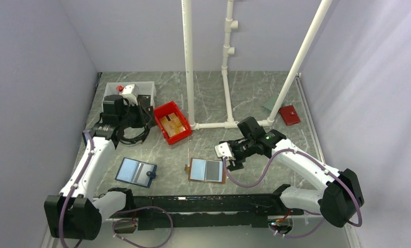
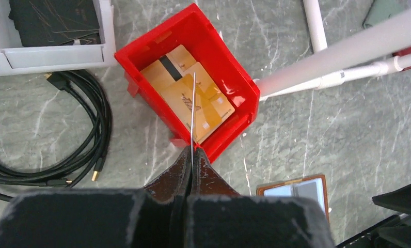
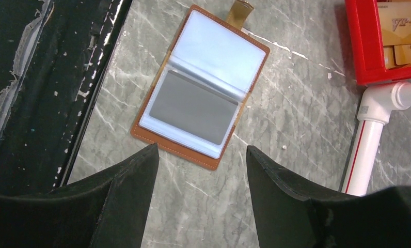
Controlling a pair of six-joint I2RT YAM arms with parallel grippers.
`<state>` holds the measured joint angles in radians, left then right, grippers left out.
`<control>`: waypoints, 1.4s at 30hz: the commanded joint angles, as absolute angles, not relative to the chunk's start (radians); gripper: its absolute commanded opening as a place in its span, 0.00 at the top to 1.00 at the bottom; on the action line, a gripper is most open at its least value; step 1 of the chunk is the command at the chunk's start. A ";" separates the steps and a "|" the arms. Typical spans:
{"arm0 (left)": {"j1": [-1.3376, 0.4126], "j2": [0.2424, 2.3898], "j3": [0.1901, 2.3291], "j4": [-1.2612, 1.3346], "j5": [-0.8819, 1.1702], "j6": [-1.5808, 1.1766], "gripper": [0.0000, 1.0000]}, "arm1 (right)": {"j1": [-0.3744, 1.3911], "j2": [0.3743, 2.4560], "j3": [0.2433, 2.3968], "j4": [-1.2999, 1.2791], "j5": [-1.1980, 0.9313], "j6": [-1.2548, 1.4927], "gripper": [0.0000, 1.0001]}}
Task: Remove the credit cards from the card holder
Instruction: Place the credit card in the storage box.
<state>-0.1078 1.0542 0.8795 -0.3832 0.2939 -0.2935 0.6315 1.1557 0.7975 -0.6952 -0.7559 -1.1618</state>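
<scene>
The brown card holder [image 1: 207, 170] [image 2: 296, 188] [image 3: 201, 85] lies open on the marble table, showing one pale blue and one dark grey panel. My right gripper [image 1: 230, 160] [image 3: 201, 155] hovers open just beside its right edge, with nothing between the fingers. My left gripper [image 1: 141, 121] [image 2: 192, 152] is shut on a thin credit card [image 2: 192, 113], seen edge-on and held over the red bin [image 1: 159, 111] [image 2: 141, 57]. Gold credit cards [image 1: 173, 123] [image 2: 214, 103] lie in that bin.
A white tray [image 1: 110, 88] and coiled black cables [image 1: 131, 135] sit at the left. A dark blue-edged folder [image 1: 136, 171] lies open near the front left. White PVC pipes [image 1: 226, 77] stand behind. A red wallet [image 1: 289, 114] lies at the back right. A black rail [image 1: 208, 204] spans the near edge.
</scene>
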 commanded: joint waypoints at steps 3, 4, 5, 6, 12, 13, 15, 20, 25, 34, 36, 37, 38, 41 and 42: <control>-0.005 1.144 0.981 -0.322 0.445 -0.288 1.00 | 0.634 1.158 0.827 -0.683 -0.741 -1.183 0.34; 0.017 1.155 0.987 -0.317 0.454 -0.287 1.00 | 0.634 1.160 0.826 -0.684 -0.736 -1.184 0.34; 0.035 1.176 1.000 -0.312 0.469 -0.289 1.00 | 0.634 1.160 0.826 -0.683 -0.732 -1.183 0.34; 0.050 1.192 1.009 -0.306 0.484 -0.293 1.00 | 0.634 1.162 0.825 -0.681 -0.727 -1.181 0.34; 0.115 1.286 1.063 -0.293 0.574 -0.303 1.00 | 0.632 1.170 0.825 -0.677 -0.707 -1.180 0.34; 0.124 1.300 1.069 -0.289 0.588 -0.305 1.00 | 0.632 1.171 0.825 -0.677 -0.704 -1.178 0.34; 0.147 1.325 1.080 -0.275 0.609 -0.316 1.00 | 0.632 1.175 0.825 -0.676 -0.699 -1.178 0.34; 0.190 1.401 1.120 -0.266 0.657 -0.333 1.00 | 0.632 1.182 0.824 -0.673 -0.690 -1.177 0.34; 0.236 1.516 1.197 -0.279 0.727 -0.376 1.00 | 0.630 1.191 0.825 -0.673 -0.680 -1.174 0.34; 0.315 1.760 1.352 -0.273 0.925 -0.563 1.00 | 0.626 1.197 0.824 -0.671 -0.670 -1.173 0.34; 0.316 1.794 1.392 -0.306 0.916 -0.543 1.00 | 0.626 1.203 0.824 -0.671 -0.669 -1.173 0.34; 0.316 1.805 1.408 -0.317 0.906 -0.534 1.00 | 0.626 1.205 0.825 -0.672 -0.669 -1.174 0.34; 0.316 1.813 1.423 -0.326 0.896 -0.525 1.00 | 0.626 1.209 0.825 -0.672 -0.669 -1.174 0.34; 0.316 1.845 1.486 -0.381 0.856 -0.473 1.00 | 0.626 1.217 0.827 -0.673 -0.667 -1.174 0.34; 0.314 1.856 1.507 -0.405 0.847 -0.456 1.00 | 0.626 1.217 0.827 -0.673 -0.667 -1.174 0.34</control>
